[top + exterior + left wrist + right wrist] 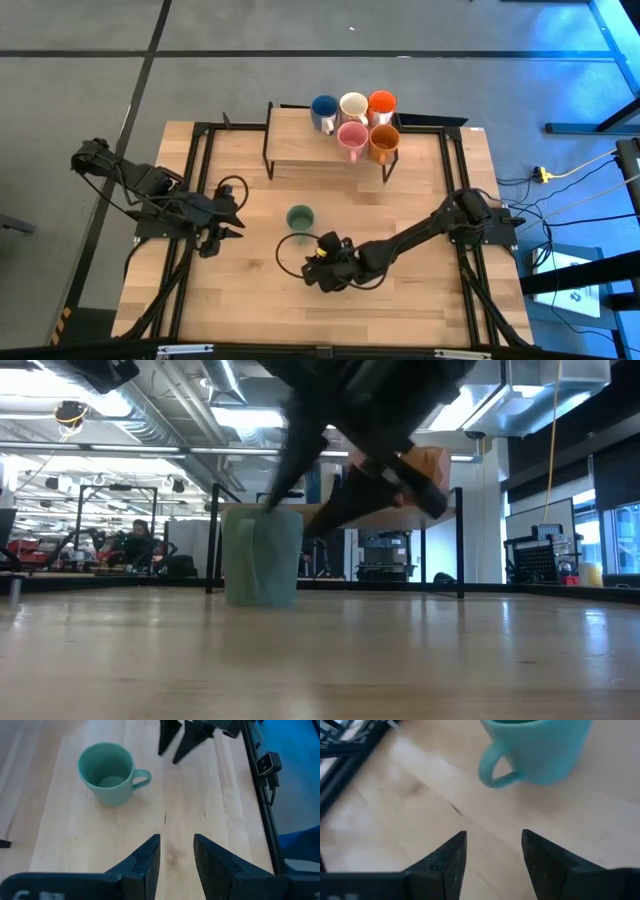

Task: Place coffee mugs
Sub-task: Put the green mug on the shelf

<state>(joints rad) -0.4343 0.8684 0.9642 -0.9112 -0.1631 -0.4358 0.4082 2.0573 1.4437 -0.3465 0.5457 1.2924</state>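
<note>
A green mug (299, 217) stands upright on its base on the bare wood mid-table, its handle (141, 779) turned toward the near edge. My right gripper (314, 246) is open just near-right of it, and its wrist view shows the mug (540, 750) and handle (495, 767) close ahead of the fingers (494, 850). My left gripper (233, 217) is open to the mug's left, well apart from it (176, 855). The blue (323, 108), white (353, 104), orange-red (381, 102), pink (351, 137) and orange-brown (384, 141) mugs stand together on a raised wooden shelf.
The shelf (295, 140) on thin black legs stands at the table's far side, with free board on its left part. Black frame rails (195, 190) run along the table's left and right sides. In the low view the right arm (370, 430) hangs dark over the green mug (262, 555).
</note>
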